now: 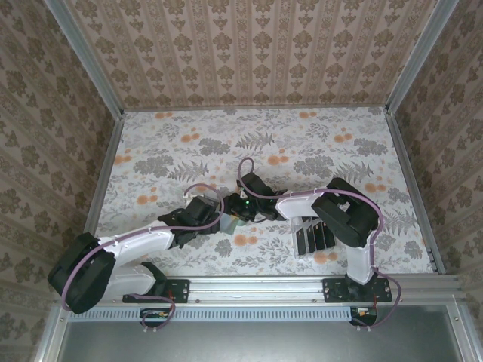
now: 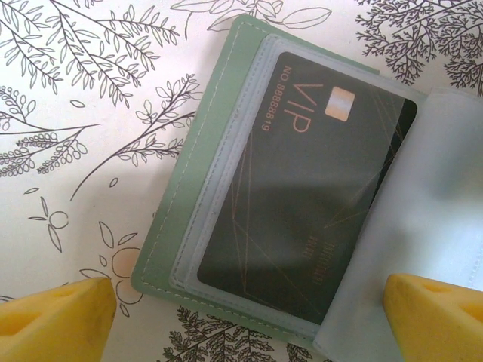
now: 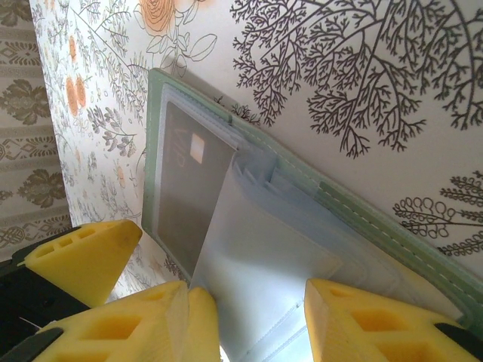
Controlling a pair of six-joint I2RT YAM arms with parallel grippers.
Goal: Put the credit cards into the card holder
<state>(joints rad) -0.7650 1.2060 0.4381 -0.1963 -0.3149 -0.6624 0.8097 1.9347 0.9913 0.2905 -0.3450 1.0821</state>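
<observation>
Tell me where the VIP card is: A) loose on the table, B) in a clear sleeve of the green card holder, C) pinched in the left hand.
B: the VIP card lies under a clear sleeve of the open card holder, the left hand open above it.

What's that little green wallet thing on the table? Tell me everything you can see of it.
The card holder is a flat sage-green folding wallet with stitched edges, lying open on the flowered table. Inside are clear plastic sleeves; one holds a black credit card marked VIP. Another sleeve rises between the yellow fingers of the right gripper.
</observation>
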